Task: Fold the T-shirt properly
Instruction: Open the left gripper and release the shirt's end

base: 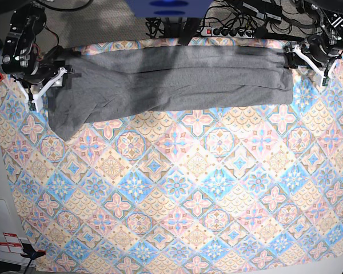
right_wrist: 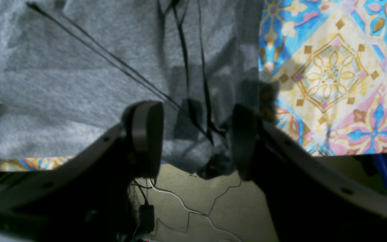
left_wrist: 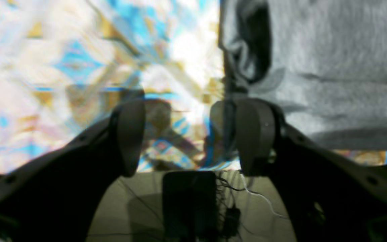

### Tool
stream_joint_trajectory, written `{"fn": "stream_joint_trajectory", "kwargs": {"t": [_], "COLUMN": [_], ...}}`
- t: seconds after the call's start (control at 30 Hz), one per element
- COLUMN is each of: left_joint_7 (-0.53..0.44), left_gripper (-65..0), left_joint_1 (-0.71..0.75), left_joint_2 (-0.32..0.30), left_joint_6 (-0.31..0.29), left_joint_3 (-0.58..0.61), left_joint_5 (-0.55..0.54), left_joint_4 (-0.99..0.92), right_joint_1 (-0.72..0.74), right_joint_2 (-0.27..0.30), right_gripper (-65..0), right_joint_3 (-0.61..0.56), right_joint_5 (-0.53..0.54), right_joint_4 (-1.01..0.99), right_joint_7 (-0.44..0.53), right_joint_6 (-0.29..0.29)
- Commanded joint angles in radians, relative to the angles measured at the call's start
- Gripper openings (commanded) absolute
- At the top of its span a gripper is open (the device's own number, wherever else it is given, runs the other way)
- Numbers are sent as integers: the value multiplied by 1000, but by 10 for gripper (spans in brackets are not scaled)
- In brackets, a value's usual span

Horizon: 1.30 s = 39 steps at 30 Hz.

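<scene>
The T-shirt lies as a long grey band across the top of the base view, on the tabletop with its colourful tiled cloth. It runs almost from the left arm at the upper right of the frame to the right arm at the upper left. A lengthwise fold seems already made: I see a darker ridge along the band, so the fabric is doubled. The band is neat on its right part, but at the lower left a corner hangs down below the rest and makes the shape uneven.

The left gripper has its fingers spread wide, and nothing is between them. In its wrist view the shirt edge is just beside one finger, at the right of the frame, and the patterned cloth shows through the gap.

The right gripper also has its fingers apart. The grey fabric lies under and between them in its wrist view, but I cannot tell if they press on it; it looks more like hovering than pinching.

In my judgement the task is perhaps halfway. The long fold is done; what is left is to tidy the sagging left corner and then to fold the band crosswise into a compact rectangle.
</scene>
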Motion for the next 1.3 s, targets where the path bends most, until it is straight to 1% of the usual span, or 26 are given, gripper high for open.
{"fn": "stream_joint_trajectory", "kwargs": {"t": [0.0,0.1,0.13,0.2,0.27,0.53,0.67,0.73,0.8,0.9,0.93,0.97,1.17,1.27], "left_joint_7": [-18,-32,-44,-62,-62,-62,-56,-36,-15,-22,-21,-21,-22,-22], "left_gripper": [-231,-231,-230,-230,-230,-233,-234,-234,-234,-234,-234,-234,-234,-234], "left_joint_1": [-9,-24,-29,-33,-35,-58,-58,-47,-43,-10,-10,-10,-9,-12], "left_joint_2": [-17,-20,-21,-48,-52,-52,-55,-61,-101,-124,-143,-152,-155,-144], "left_joint_6": [0,0,0,0,0,0,0,0,0,0,0,0,0,0], "left_joint_3": [-4,3,20,76,111,114,119,140,166,171,172,174,174,175], "left_joint_5": [-13,-14,-14,-21,-25,-33,-136,-188,-248,-344,-364,-369,-360,-315], "left_joint_4": [-12,-85,-110,-147,-173,-174,-171,-170,-168,-168,-168,-171,-176,-187], "right_joint_1": [1,3,3,3,3,1,3,3,3,3,1,1,1,0], "right_joint_2": [12,12,12,12,12,12,12,12,12,12,12,12,12,12], "right_gripper": [-323,-323,-323,-323,-323,-323,-323,-323,-323,-323,-323,-323,-323,-323], "right_joint_3": [6,6,6,6,6,6,6,6,6,6,6,6,6,6], "right_joint_5": [2,2,2,2,2,2,2,2,2,2,2,2,2,2], "right_joint_4": [13,13,13,13,13,13,13,13,13,13,13,13,13,13], "right_joint_7": [8,8,8,8,8,8,8,8,8,8,8,8,8,8], "right_joint_6": [0,0,0,0,0,0,0,0,0,0,0,0,0,0]}}
